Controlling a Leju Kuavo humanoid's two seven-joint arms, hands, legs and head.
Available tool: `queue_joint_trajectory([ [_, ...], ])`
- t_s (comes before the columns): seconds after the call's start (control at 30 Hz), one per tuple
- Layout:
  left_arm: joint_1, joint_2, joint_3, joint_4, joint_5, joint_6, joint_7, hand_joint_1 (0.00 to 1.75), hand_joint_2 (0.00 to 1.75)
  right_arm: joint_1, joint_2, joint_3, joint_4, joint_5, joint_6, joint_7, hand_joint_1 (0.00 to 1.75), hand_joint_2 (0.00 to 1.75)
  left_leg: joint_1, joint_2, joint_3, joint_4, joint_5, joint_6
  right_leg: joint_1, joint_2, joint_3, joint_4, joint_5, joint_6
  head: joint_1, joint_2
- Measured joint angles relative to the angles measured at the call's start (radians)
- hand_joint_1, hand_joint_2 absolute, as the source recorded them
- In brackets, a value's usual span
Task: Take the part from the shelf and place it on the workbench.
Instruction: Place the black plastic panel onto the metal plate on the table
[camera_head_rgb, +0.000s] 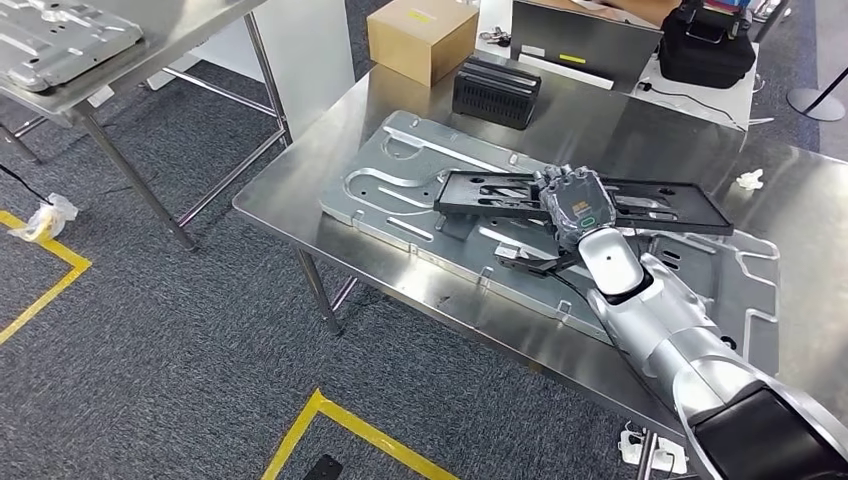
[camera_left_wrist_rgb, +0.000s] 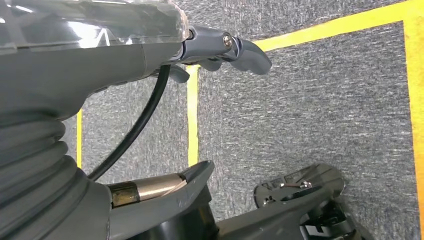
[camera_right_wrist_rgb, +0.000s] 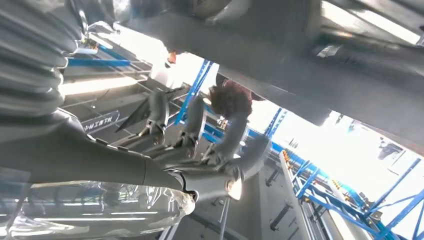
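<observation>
The part is a long flat black frame (camera_head_rgb: 660, 208) lying across a large silver stamped plate (camera_head_rgb: 400, 185) on the steel workbench (camera_head_rgb: 300, 190). My right hand (camera_head_rgb: 572, 205) lies on the middle of the black frame, with its fingers open, not gripping it. In the right wrist view the fingers (camera_right_wrist_rgb: 197, 127) reach up against bright lights and blue racks. My left hand (camera_left_wrist_rgb: 220, 50) hangs over the grey carpet with its fingers apart and nothing in it.
A cardboard box (camera_head_rgb: 420, 38), a black ribbed block (camera_head_rgb: 497, 92), a grey laptop (camera_head_rgb: 585, 42) and a black bag (camera_head_rgb: 708, 45) stand along the workbench's far side. A second table (camera_head_rgb: 150, 40) with another silver plate stands at the far left. Yellow tape (camera_head_rgb: 345, 425) marks the floor.
</observation>
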Motion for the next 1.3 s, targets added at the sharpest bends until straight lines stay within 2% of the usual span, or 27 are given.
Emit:
queue_joint_trajectory([
  [0.33, -0.001, 0.001, -0.003, 0.0, 0.002, 0.0, -0.007, 0.0, 1.75, -0.003, -0.001, -0.003, 0.0, 0.0, 0.0, -0.001, 0.0, 0.0, -0.002, 0.0, 0.0, 0.001, -0.001, 0.008, -0.002, 0.0, 0.003, -0.008, 0.004, 0.017, 0.0, 0.0],
  [0.67, -0.001, 0.001, -0.003, 0.0, 0.007, 0.0, -0.014, 0.0, 1.75, -0.003, -0.004, -0.004, 0.0, 0.0, 0.0, -0.004, 0.0, 0.0, -0.001, 0.001, 0.002, 0.001, 0.0, 0.008, 0.0, 0.0, 0.002, -0.003, 0.004, 0.018, 0.0, 0.0],
  [0.8, -0.001, 0.001, -0.003, 0.0, 0.01, 0.0, -0.017, 0.0, 0.0, -0.003, -0.006, -0.007, 0.0, 0.0, 0.001, -0.006, 0.0, 0.0, -0.001, 0.001, 0.003, 0.001, 0.0, 0.008, 0.0, 0.0, 0.002, -0.002, 0.003, 0.018, 0.0, 0.0],
  [1.2, -0.001, 0.001, -0.003, 0.0, 0.01, -0.012, -0.039, 0.0, 0.0, 0.0, -0.01, -0.019, -0.001, 0.001, 0.0, -0.017, 0.0, 0.0, -0.001, 0.001, 0.003, 0.001, 0.001, 0.008, 0.0, 0.0, 0.002, -0.002, 0.003, 0.018, 0.0, 0.0],
  [1.3, -0.001, 0.001, -0.003, 0.0, 0.011, -0.017, -0.04, 0.0, 0.0, 0.003, -0.01, -0.019, -0.006, 0.001, 0.001, -0.017, 0.0, 0.0, -0.006, 0.001, 0.001, 0.006, -0.002, 0.016, -0.006, 0.0, 0.004, -0.006, 0.005, 0.026, -0.001, 0.0],
])
